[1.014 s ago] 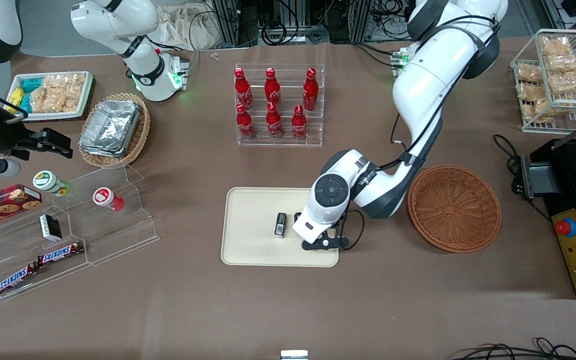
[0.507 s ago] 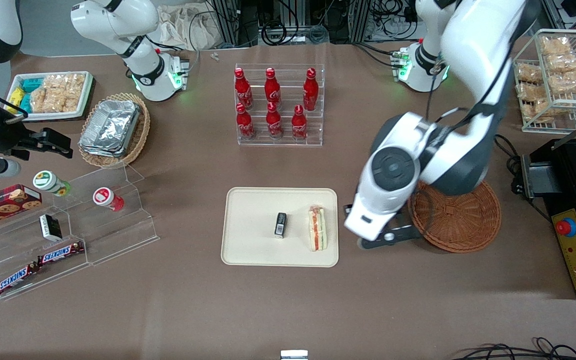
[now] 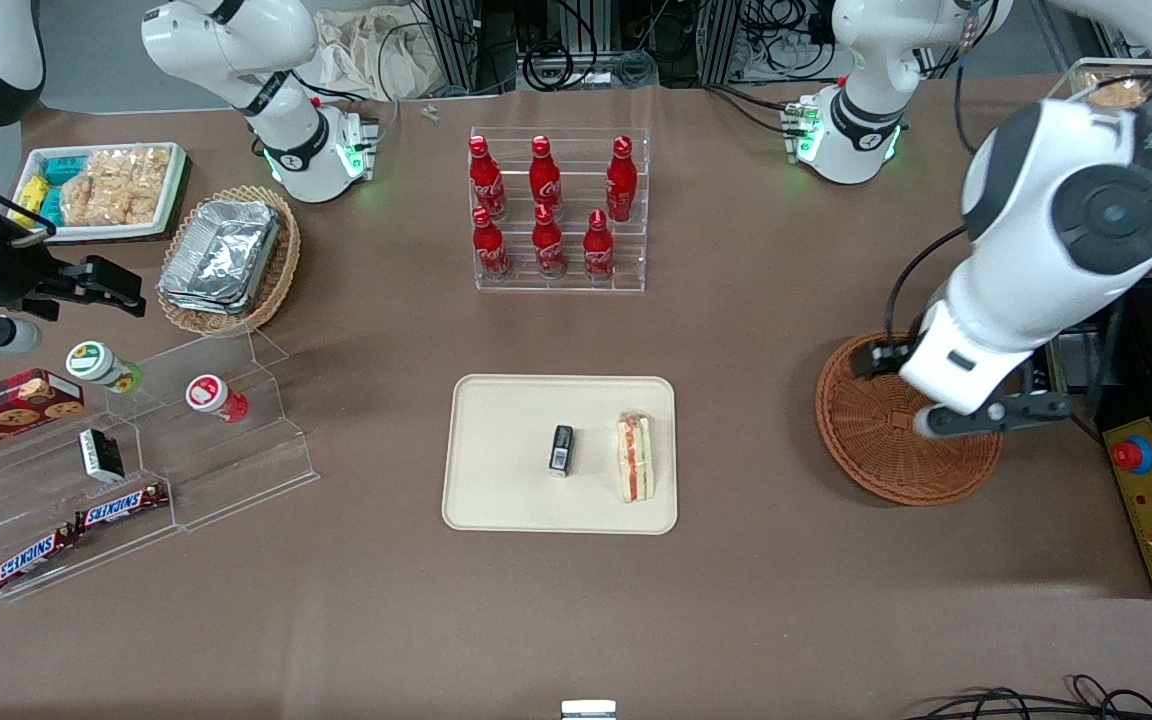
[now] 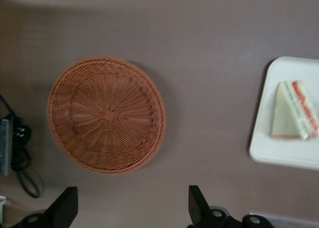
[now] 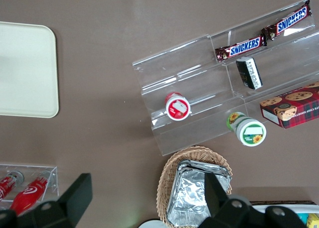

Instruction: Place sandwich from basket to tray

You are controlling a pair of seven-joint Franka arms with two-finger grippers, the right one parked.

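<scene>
The sandwich lies on the cream tray, at the tray's edge nearest the basket, with its red and green filling showing. It also shows in the left wrist view on the tray's corner. The reddish-brown wicker basket is empty; the wrist view shows its whole inside. My left gripper hangs high above the basket's rim toward the working arm's end of the table. It is open and empty, its fingertips wide apart.
A small black packet lies mid-tray. A rack of red bottles stands farther from the camera. A black control box with a red button sits beside the basket. Acrylic snack shelves and a foil-filled tan basket are toward the parked arm's end.
One second ago the gripper was down on the tray over the sandwich. It let go, rose and swung away to above the basket. The sandwich stays on the tray.
</scene>
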